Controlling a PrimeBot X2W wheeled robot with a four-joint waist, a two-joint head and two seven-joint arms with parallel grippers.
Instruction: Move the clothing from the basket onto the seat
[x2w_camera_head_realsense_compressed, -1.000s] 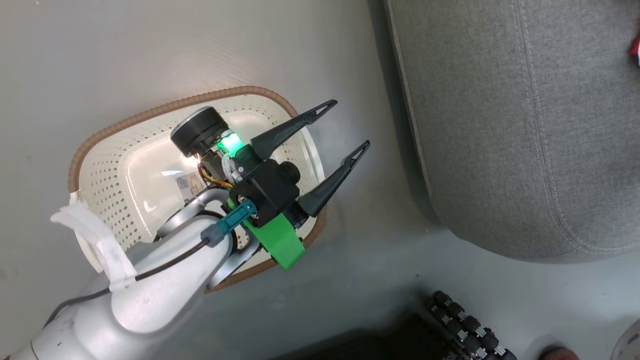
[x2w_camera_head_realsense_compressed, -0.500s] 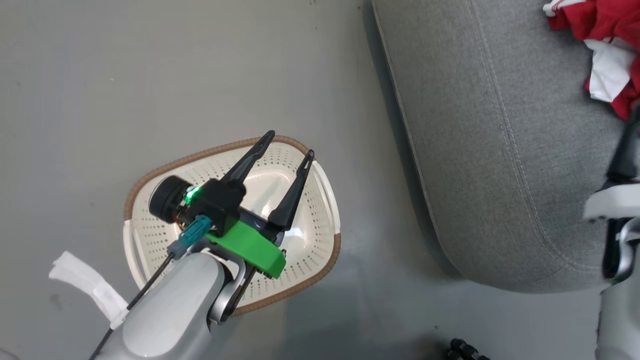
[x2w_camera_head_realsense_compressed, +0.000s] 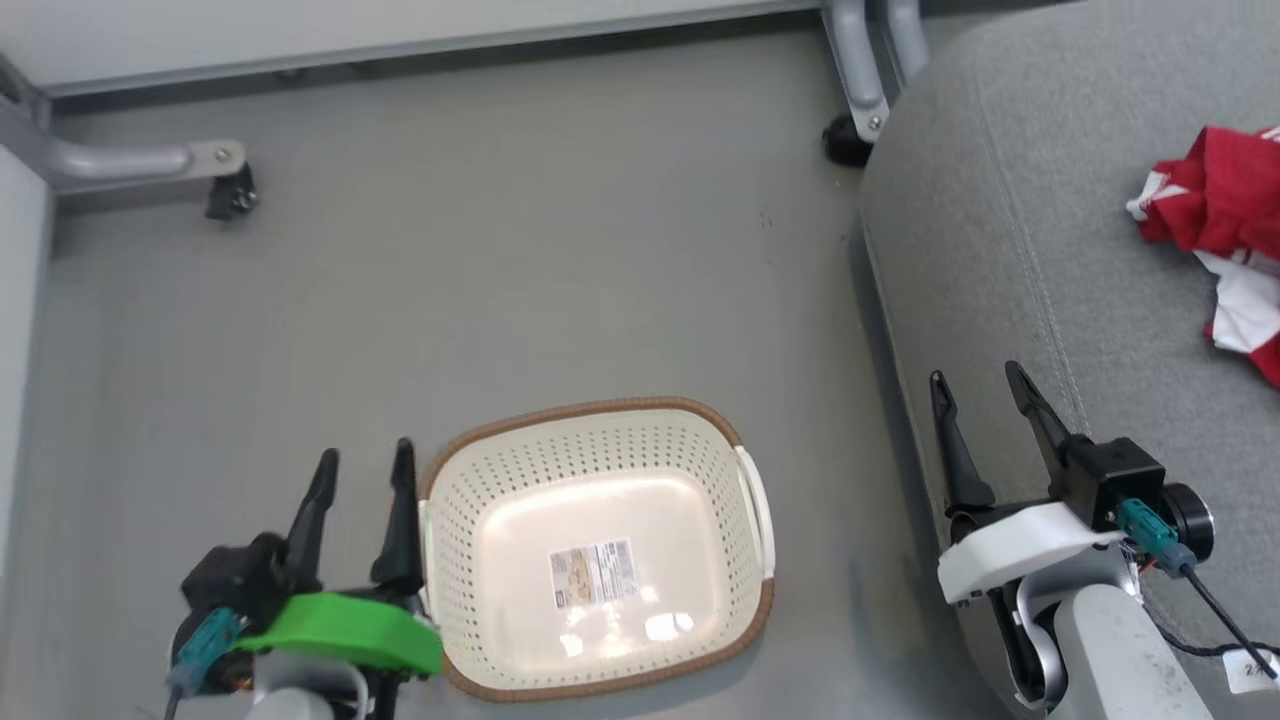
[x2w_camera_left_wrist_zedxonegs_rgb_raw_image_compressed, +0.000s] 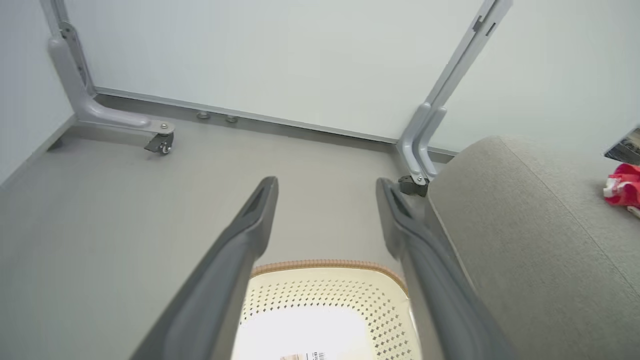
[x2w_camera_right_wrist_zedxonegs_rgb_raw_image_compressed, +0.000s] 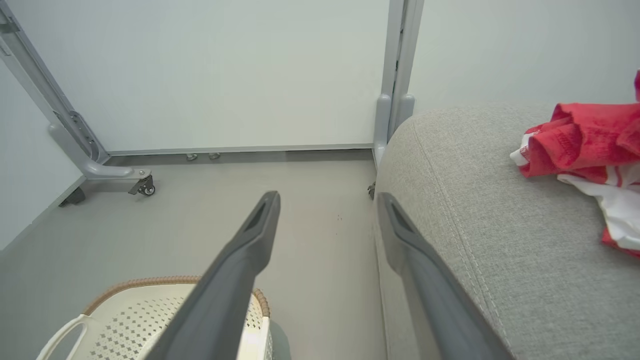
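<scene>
A: Where's the clothing (x2w_camera_head_realsense_compressed: 1215, 200)?
B: Heaped on the seat (x2w_camera_head_realsense_compressed: 1000, 250); the basket (x2w_camera_head_realsense_compressed: 600, 406) on the floor (x2w_camera_head_realsense_compressed: 500, 250) looks empty.
A: And the jaws?
B: Both pairs spread, holding nothing, likely because nothing's left to lift.

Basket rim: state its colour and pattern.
The small cream perforated plastic basket's rim is brown with a woven, braided look; the head view shows it best.

The left end effector (x2w_camera_head_realsense_compressed: 365, 452) wears a green bracket (x2w_camera_head_realsense_compressed: 345, 630), the right end effector (x2w_camera_head_realsense_compressed: 975, 375) white (both teal-plugged).
</scene>
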